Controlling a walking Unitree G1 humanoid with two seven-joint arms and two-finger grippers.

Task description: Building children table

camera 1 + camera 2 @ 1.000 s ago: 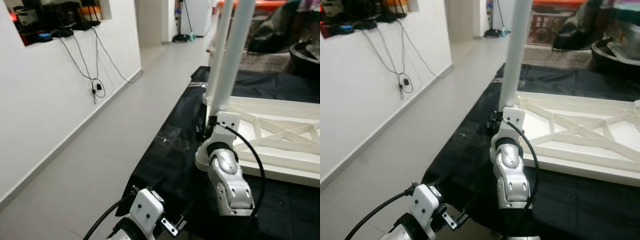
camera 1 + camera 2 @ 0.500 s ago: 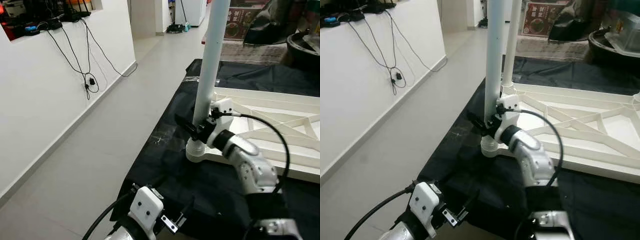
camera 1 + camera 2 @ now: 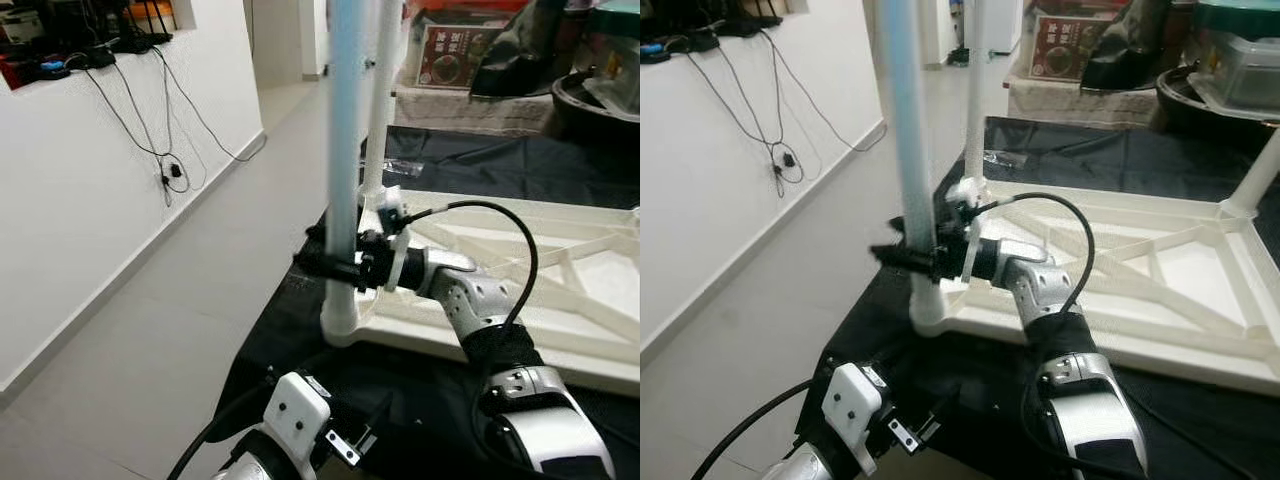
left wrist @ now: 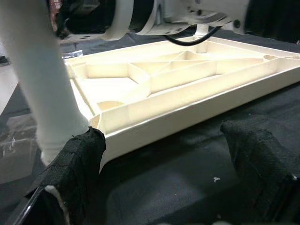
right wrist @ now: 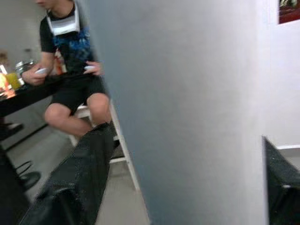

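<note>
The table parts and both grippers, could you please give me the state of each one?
Table top: upside down on the black cloth.
Near leg: upright in its corner socket.
Far leg: upright.
Right gripper: open around the near leg.
Left gripper: open, low by the corner.

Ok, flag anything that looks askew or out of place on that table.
Nothing stands out. The white tabletop lies upside down on the black cloth, the near corner leg stands upright, and the right gripper is open around it.

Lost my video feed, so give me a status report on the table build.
Right gripper open around upright white table leg at near corner of upturned white tabletop. Left gripper open, low over black cloth. Nothing in the way.
</note>
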